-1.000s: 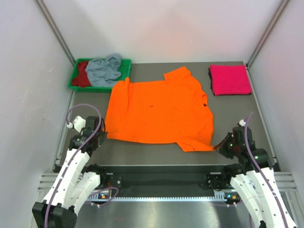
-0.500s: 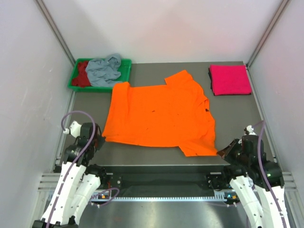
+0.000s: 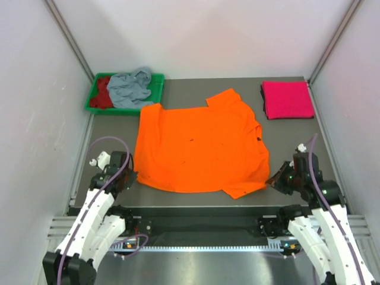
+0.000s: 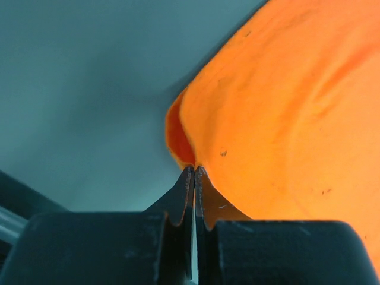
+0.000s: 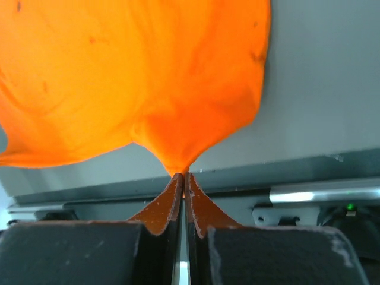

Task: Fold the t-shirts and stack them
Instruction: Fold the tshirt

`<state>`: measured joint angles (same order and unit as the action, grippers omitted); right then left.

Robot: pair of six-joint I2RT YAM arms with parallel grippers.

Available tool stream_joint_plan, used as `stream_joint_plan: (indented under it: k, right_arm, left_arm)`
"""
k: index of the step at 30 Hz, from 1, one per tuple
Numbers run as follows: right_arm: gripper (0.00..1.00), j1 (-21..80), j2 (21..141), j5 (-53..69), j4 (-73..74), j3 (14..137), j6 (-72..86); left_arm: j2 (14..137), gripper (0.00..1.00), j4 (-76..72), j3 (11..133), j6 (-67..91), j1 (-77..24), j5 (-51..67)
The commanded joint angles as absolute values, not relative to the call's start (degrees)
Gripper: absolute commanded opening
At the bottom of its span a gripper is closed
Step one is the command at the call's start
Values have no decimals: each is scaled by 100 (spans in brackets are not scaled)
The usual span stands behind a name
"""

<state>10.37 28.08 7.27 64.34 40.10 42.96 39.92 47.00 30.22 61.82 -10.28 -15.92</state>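
The bright orange t-shirt (image 3: 199,145) lies spread across the middle of the table. My left gripper (image 3: 132,176) is shut on its near left corner; the wrist view shows the cloth (image 4: 285,113) pinched at the fingertips. My right gripper (image 3: 271,180) is shut on its near right corner, the cloth (image 5: 148,77) pulled to a point between the jaws. A folded magenta pink t-shirt (image 3: 287,100) lies at the far right. A crumpled grey-blue t-shirt (image 3: 130,87) and a dark red t-shirt (image 3: 104,92) sit in the green tray (image 3: 157,86).
The green tray stands at the far left corner. White walls close in the table on the left, right and back. A metal rail (image 5: 320,193) runs along the near edge by the arm bases.
Both grippers first pulled the shirt's near corners toward the near edge, then moved back inward and away from it; the near hem now curves up at both ends.
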Motion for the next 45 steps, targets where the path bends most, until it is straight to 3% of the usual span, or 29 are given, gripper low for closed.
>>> stream_joint_plan:
  k: [1,12,27,45]
  right_arm:
    - [0,1011,3549,450,5468,4376,3869]
    - [0,1002,6088,211,4237,5246,2690]
    - [0,1002,8524,-255,3946,6924,1899]
    - [0,1116,9227,-237,3849,7698,1319]
  left_arm:
    - [4314,0,3886,3163,6135,-1028,-1810]
    - [6598,0,3191,4367,5951,-1028,-2776]
    - [8199,0,2435,5203,5661,-1028,-3128]
    - [8938,0,2049,5607,5660,-1020,-3182]
